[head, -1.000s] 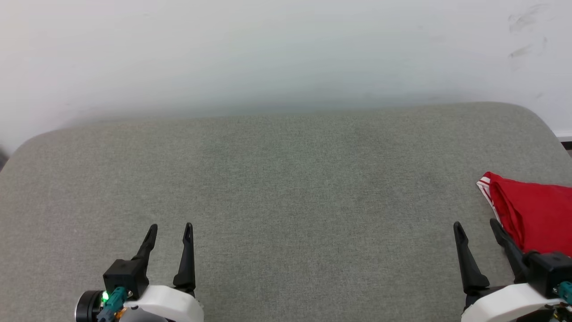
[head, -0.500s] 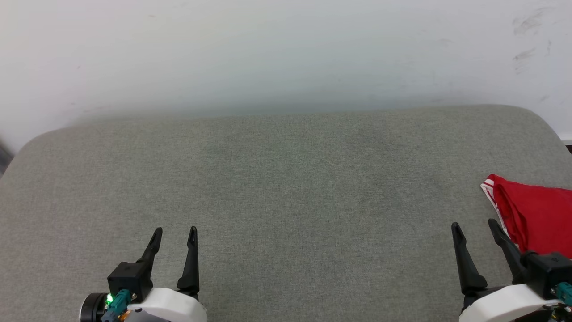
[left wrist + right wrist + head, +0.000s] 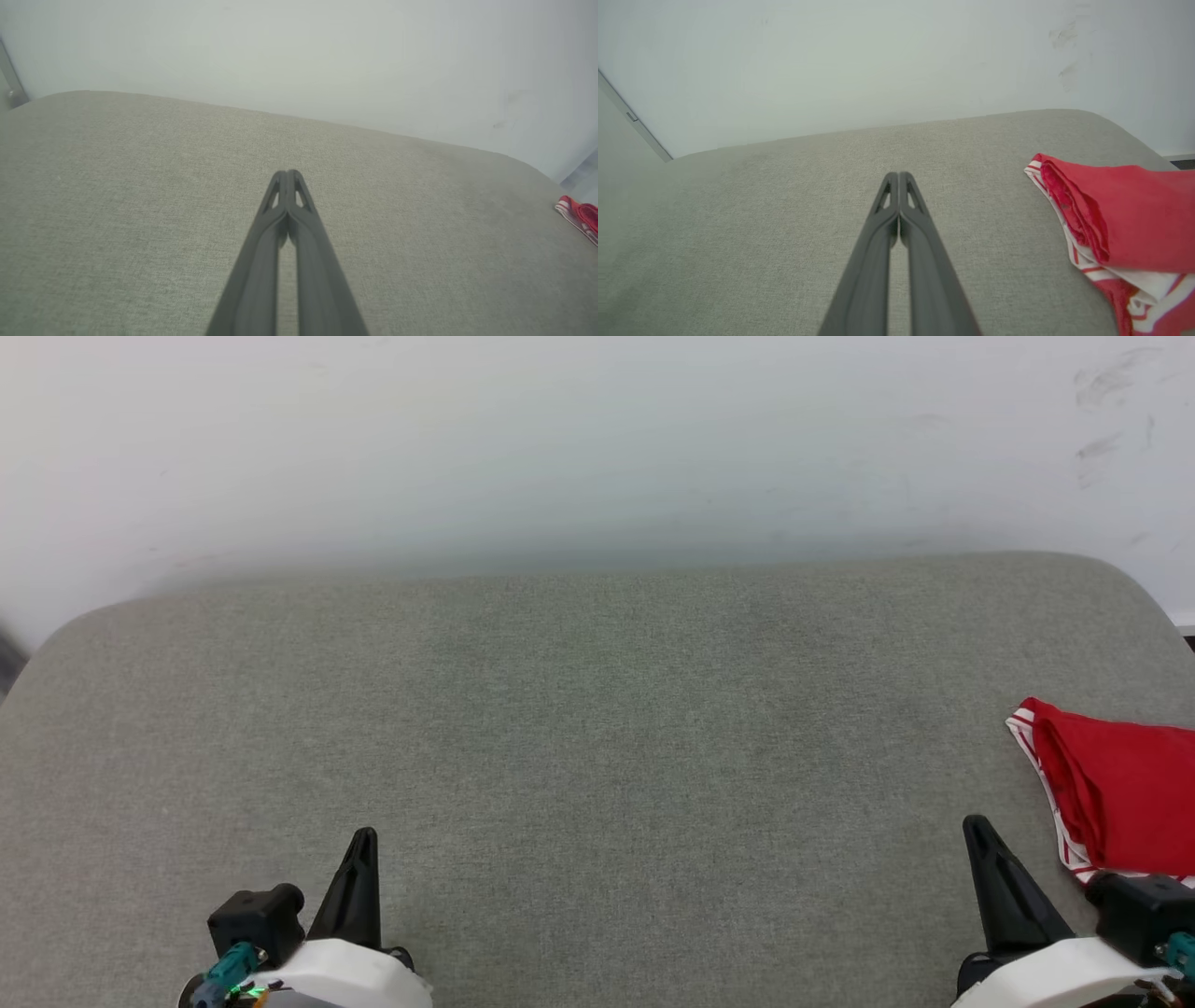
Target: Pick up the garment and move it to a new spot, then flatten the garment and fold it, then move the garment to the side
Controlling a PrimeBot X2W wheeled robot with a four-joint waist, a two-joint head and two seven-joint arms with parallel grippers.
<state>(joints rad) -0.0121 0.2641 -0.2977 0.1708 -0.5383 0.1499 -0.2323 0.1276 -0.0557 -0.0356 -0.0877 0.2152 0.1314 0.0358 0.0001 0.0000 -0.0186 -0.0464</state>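
Observation:
The red garment with white-and-red striped trim lies folded at the right edge of the grey cushioned surface. It also sits at the right of the right wrist view, as the garment, and as a small red patch of garment far right in the left wrist view. My right gripper is at the lower right, just left of the garment and apart from it, shut on nothing, fingertips pressed together. My left gripper hangs at the lower left, shut and holding nothing. The lettering is hidden.
A pale wall rises right behind the grey surface. The surface's rounded far corners drop off at left and right. A strip of dark floor shows past the right corner.
Both grippers have gone from open to shut and drawn back toward the bottom of the head view. The garment has not moved.

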